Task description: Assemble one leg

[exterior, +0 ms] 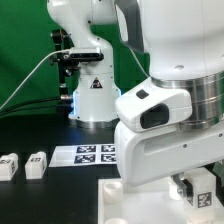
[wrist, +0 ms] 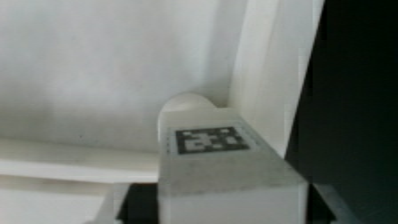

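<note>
Grasping: the hand is clenched on the leg, a stubby white block with a black-and-white square tag on its upper face. Little more than dark grey finger shapes show at either side of the block in the wrist view.

Leg, position: its rounded end lies over the inner corner of the large white tray-like piece, close beside the raised rim; whether it touches cannot be told. The black surface shows beyond the rim.

Hand, exterior view: the hand hangs low at the exterior view's right, just above the tray-like piece, which lies at the lower edge.

Other items on the surface:
- marker board, flat, several tags, beyond the tray-like piece;
- first spare leg and second spare leg, side by side at the exterior view's left, well apart from the hand;
- robot base, white with a tag, at the back before a green backdrop.
</note>
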### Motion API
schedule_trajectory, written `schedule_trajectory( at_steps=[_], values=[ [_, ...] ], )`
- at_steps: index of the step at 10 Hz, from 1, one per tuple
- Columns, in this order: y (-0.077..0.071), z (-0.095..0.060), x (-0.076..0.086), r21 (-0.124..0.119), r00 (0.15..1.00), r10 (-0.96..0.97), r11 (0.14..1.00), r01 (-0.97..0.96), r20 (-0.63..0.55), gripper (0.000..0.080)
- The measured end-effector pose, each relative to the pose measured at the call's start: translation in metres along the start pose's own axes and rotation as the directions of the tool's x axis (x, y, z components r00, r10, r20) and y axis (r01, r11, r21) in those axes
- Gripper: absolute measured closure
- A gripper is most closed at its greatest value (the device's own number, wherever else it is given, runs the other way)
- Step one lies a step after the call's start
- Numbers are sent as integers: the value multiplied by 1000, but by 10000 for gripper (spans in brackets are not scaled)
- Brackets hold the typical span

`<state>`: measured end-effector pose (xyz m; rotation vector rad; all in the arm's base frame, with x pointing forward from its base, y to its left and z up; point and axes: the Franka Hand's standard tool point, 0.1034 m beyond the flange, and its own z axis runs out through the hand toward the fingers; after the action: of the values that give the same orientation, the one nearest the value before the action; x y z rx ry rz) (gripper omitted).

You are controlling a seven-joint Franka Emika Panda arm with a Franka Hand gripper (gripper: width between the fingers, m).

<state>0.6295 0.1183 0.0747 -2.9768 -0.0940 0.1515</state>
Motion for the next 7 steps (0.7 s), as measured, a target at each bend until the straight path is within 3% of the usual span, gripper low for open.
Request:
schedule_trajectory(
  at_steps=[1,3,6,7],
  values=[
    [1,1,1,4,993,119,993,-119,-2,501],
    [1,1,2,13,897,442,897,-442,-8,502],
    [2,2,7,75,532,846,529,-845,26,502],
    [1,2,7,73,480,877,477,-876,30,501]
  ],
)
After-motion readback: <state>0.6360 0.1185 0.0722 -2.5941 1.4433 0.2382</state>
